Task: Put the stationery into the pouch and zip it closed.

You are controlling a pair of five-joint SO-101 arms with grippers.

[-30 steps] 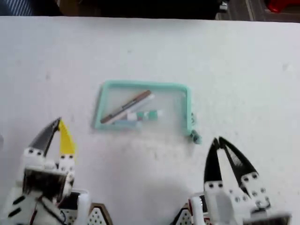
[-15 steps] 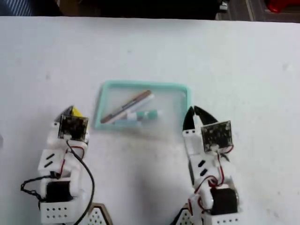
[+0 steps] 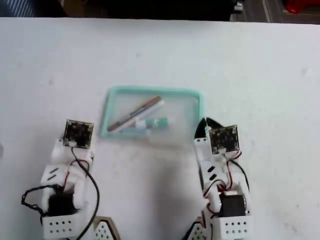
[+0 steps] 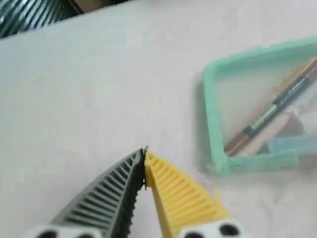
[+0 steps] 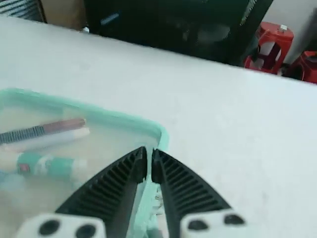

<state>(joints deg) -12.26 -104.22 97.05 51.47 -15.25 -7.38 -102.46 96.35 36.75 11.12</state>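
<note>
The white table (image 3: 250, 65) bears a teal pouch (image 3: 150, 91).

Pouch (image 3: 152, 91) lies flat mid-tabletop (image 3: 160, 50), pens (image 3: 135, 115) inside. Wide bare tabletop beyond it & out to both sides gives room to pass. Left tool (image 4: 144, 154), jaws together, sits just off pouch's near left corner w/ a narrow bare strip btw them. Right tool (image 5: 148, 151), jaws nearly together, hangs over pouch's near right corner & blocks that end. Btw left arm (image 3: 65, 175) & right arm (image 3: 220, 175), an open lane of bare tabletop runs to pouch's near edge.
</note>
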